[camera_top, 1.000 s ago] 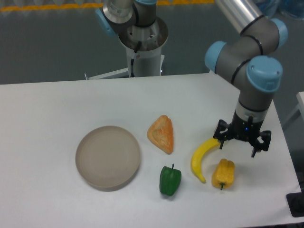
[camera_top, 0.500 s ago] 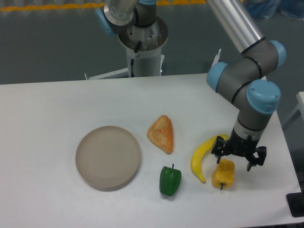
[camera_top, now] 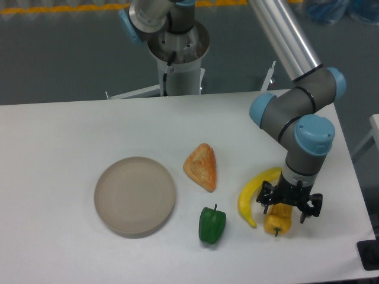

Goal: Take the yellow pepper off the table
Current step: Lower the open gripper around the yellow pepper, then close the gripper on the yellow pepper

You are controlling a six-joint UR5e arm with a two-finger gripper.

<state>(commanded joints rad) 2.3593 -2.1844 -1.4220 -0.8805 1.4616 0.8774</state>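
One arm, one target, and the gripper (camera_top: 288,208) hangs right on top of it. The yellow pepper (camera_top: 278,219) lies directly beneath the fingers on the table (camera_top: 71,148), its upper half hidden behind the gripper body, its lower half and short dark stem poking out below, toward me. Its long axis runs roughly from the gripper down toward the near table edge, stem end nearest. The jaws stand spread wide, one finger tip showing on each side of the pepper, so the fruit sits between them rather than off to a side. Nothing is held yet; from here I cannot tell whether either finger touches the skin.

Just left of the gripper in the picture, almost brushing it, curves the banana (camera_top: 256,195). That is the thing to watch: to my eye the closing fingers need to pinch the pepper alone. Farther out that same way sit the green pepper (camera_top: 212,225), an orange wedge-shaped piece (camera_top: 202,167), and well beyond them the round plate (camera_top: 135,196).
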